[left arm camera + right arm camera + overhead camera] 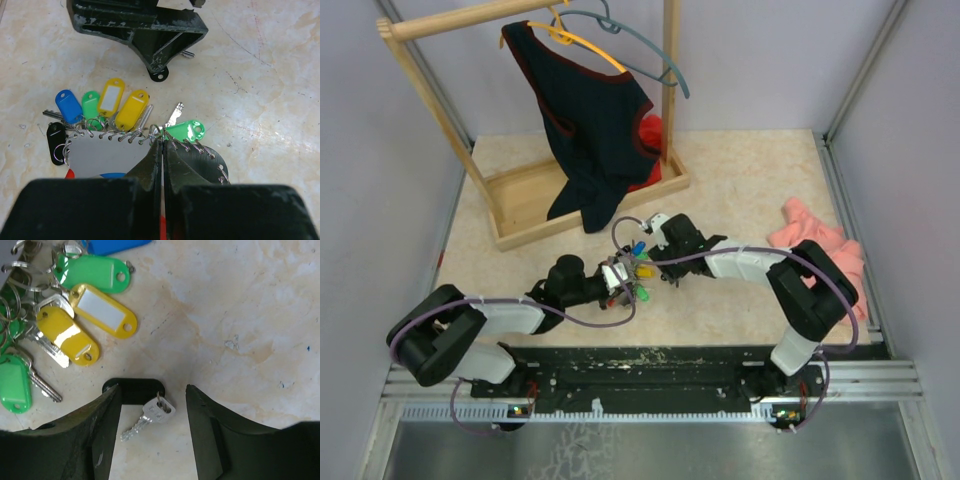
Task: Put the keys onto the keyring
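My left gripper point(163, 142) is shut on the edge of the keyring point(107, 156), a grey and black piece rimmed with wire loops, red showing below. Fanned from those loops are keys point(111, 97) with blue, green, yellow and black heads; one green-headed key point(187, 131) lies just past the fingertips. My right gripper point(153, 392) stands open just above the table, holding nothing. A loose silver key point(150, 417) on a black tag point(134, 390) lies between its fingers. From above, the left gripper point(616, 281) and right gripper point(656, 240) flank the key cluster point(638, 266).
A wooden clothes rack point(525, 215) with a dark garment point(590, 130) and hangers stands at the back left, a red cloth point(651, 130) behind it. A pink cloth point(820, 240) lies at the right, beside the right arm's elbow.
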